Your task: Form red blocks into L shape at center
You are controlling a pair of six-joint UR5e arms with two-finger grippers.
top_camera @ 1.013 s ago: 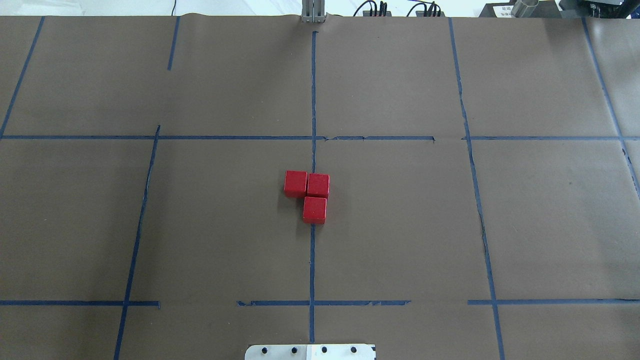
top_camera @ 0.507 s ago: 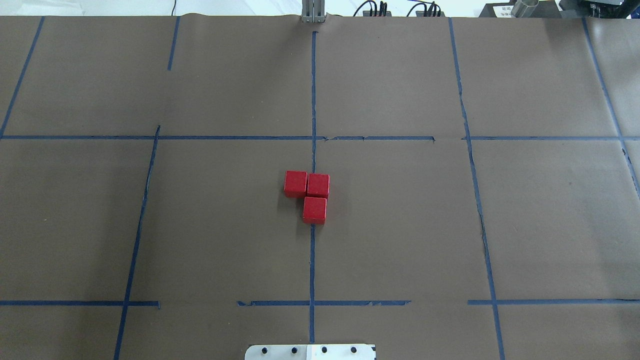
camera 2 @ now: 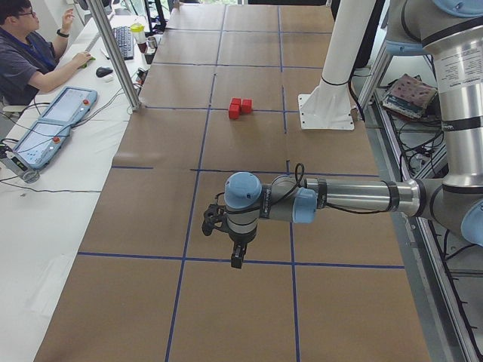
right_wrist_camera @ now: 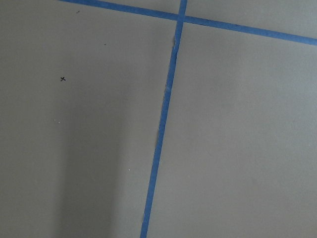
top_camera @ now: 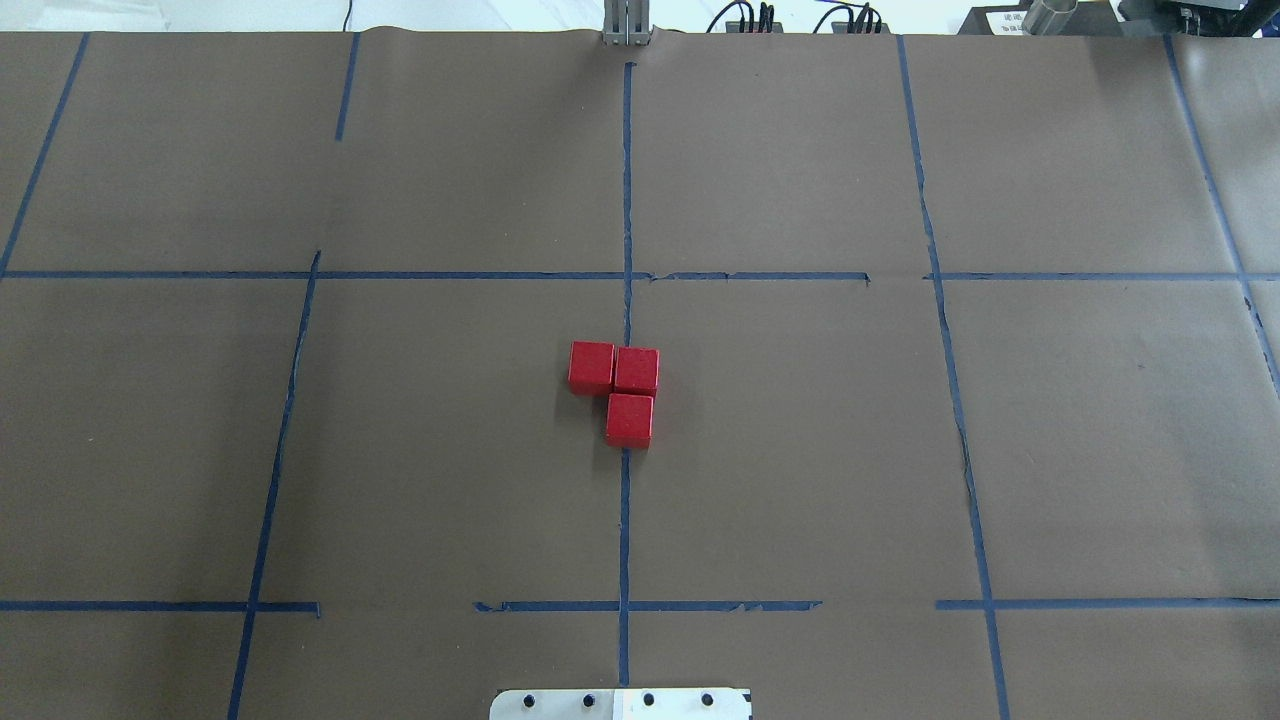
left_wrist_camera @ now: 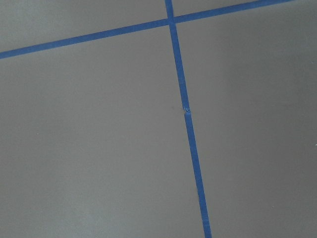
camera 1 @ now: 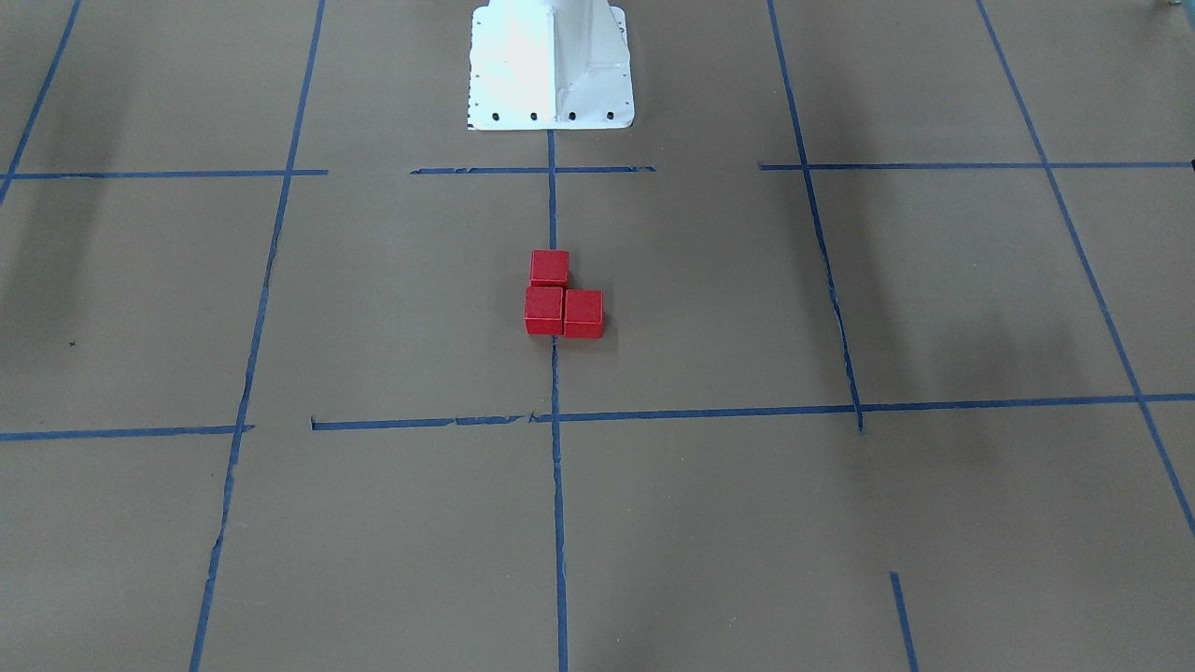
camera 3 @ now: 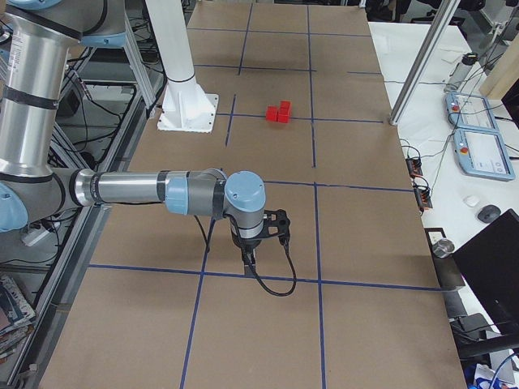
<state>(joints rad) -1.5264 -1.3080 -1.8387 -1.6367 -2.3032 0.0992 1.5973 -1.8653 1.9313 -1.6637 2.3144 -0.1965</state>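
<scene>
Brown gridded paper [top_camera: 1100, 450], red blocks [top_camera: 636, 370] L-shaped at center [top_camera: 800, 440] overhead; left end effector [camera 2: 236, 259], right end effector [camera 3: 247, 258] only side-view, openness indiscernible.

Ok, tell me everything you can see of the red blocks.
The red blocks are three small matte cubes, plain-faced, lying flat on the brown paper in an L: two side by side, the third against the right one's robot-facing side. They sit in the middle cell, over the blue tape line. Nothing else touches them.

Blue-taped brown table [top_camera: 1100, 450]; white side desk [camera 2: 53, 241]
</scene>
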